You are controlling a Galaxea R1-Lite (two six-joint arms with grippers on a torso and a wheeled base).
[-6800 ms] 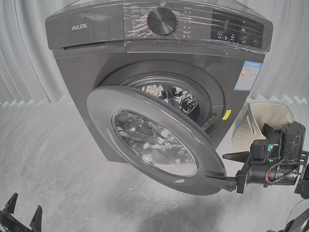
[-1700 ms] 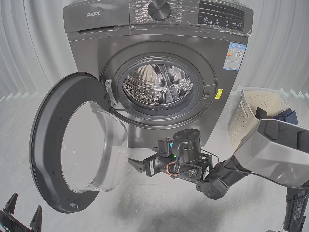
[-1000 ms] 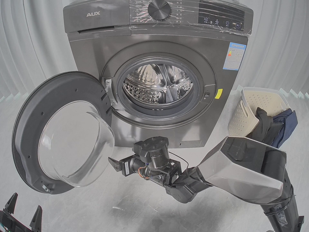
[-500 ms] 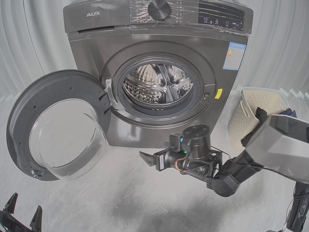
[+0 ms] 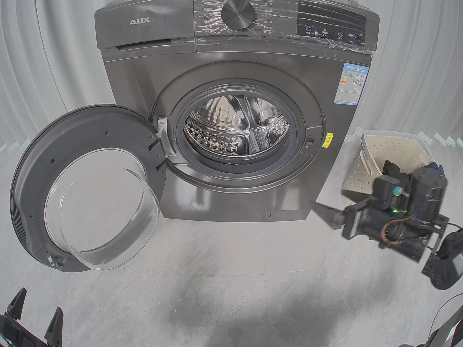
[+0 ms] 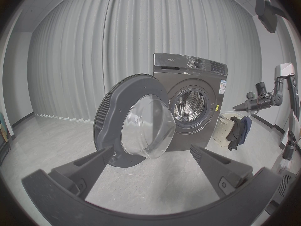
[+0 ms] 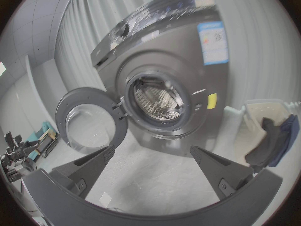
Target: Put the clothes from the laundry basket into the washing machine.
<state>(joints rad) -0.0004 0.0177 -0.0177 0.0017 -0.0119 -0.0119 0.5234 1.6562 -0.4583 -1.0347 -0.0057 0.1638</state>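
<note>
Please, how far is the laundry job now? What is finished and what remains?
Done: the grey round glass-windowed door stands wide open, and the steel drum shows no clothes. In hand: the open right hand hangs empty near the cream perforated plastic basket. Left: the dark clothes draped over the basket's edge must all go into the drum.

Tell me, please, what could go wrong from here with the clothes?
The clothes hang over the rim of the laundry basket, so a pull by the right pincer may tip it or drag both pieces to the floor. A dangling piece might also catch on the drum opening and fall short.
</note>
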